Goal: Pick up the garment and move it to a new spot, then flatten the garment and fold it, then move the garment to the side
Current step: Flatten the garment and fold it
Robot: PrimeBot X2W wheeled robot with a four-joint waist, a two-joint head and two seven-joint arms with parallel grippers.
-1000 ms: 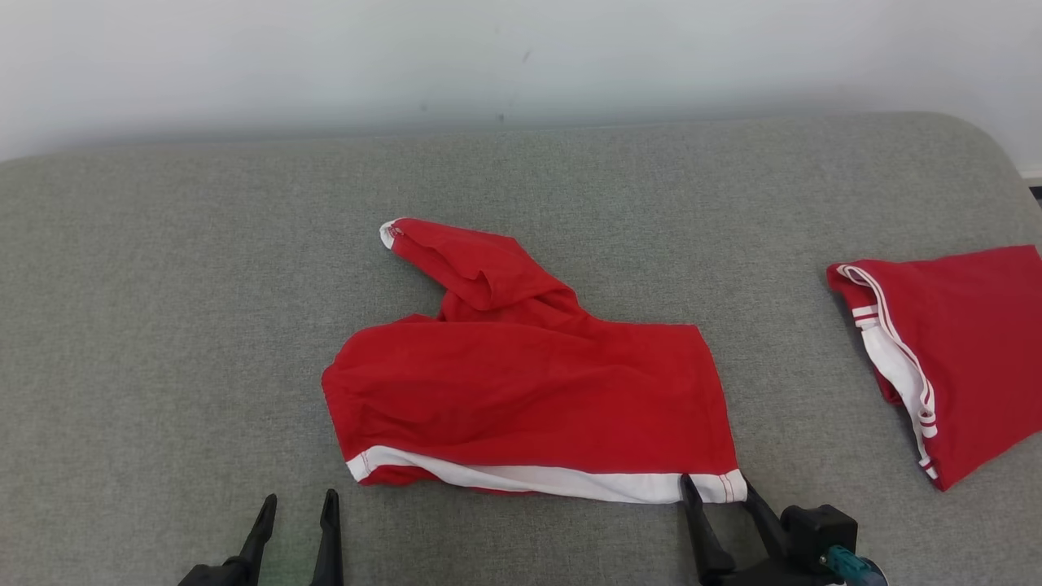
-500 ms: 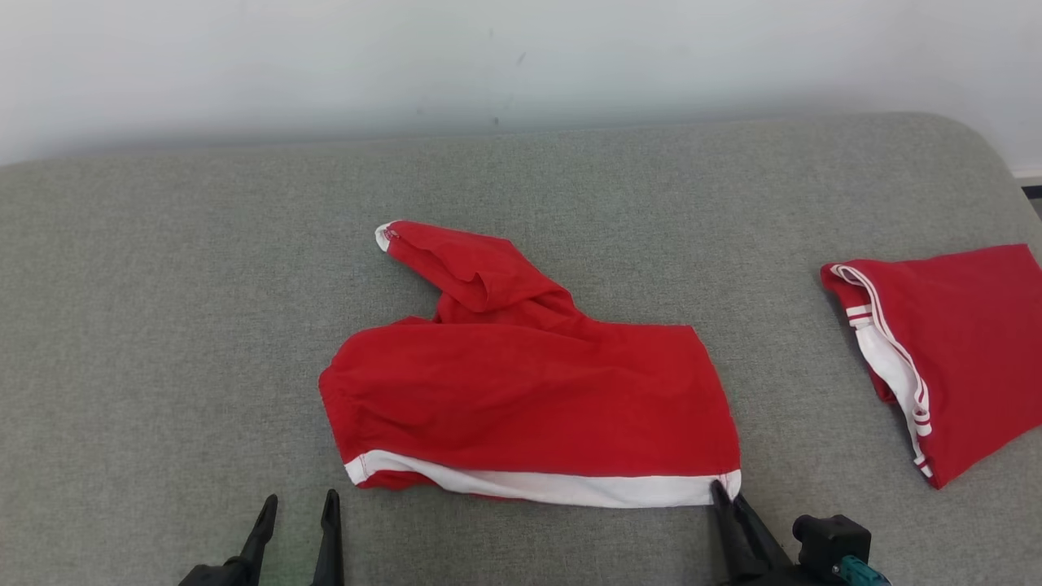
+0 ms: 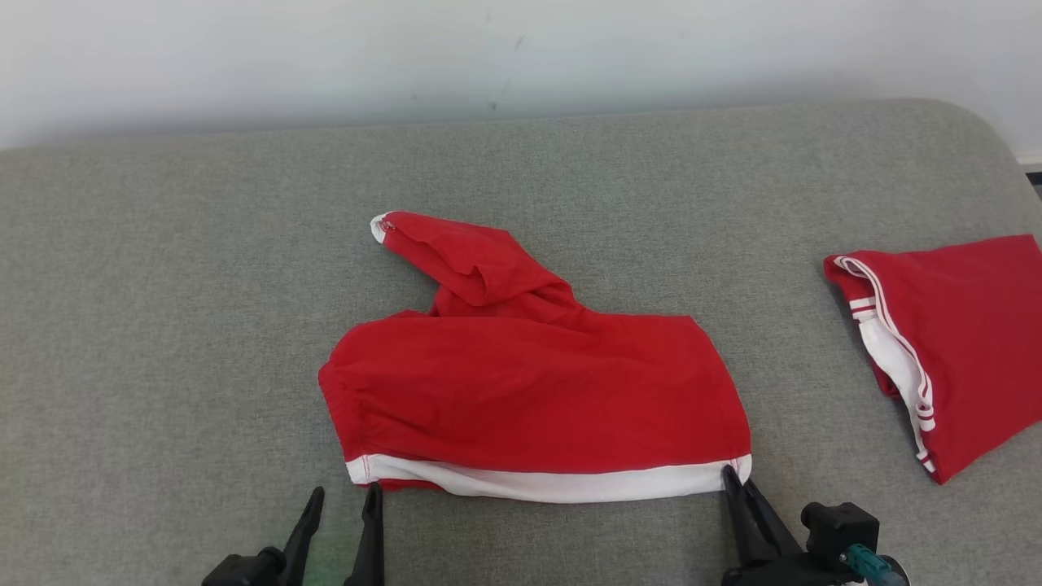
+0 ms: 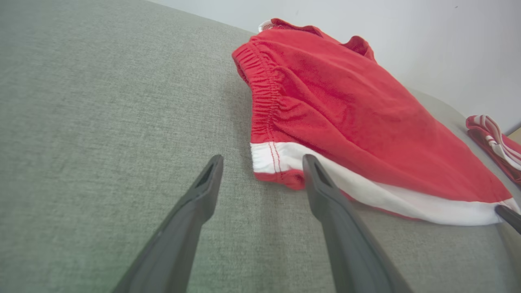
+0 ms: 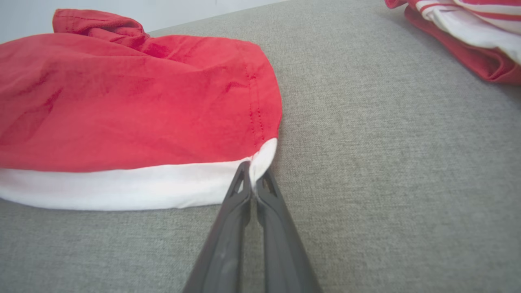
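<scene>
Grasping seems the step in hand: right gripper [image 5: 253,179] pinches the shorts [image 3: 529,391] by the white hem corner at its tips, left gripper [image 3: 345,489] stands spread just before the other corner, which it likely must straddle and nip before both lift the cloth lying ahead of them.

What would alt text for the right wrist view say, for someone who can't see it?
The right gripper is shut on the corner of the white hem of a red garment lying on a grey fabric surface. A second red and white garment lies at the upper right.
</scene>
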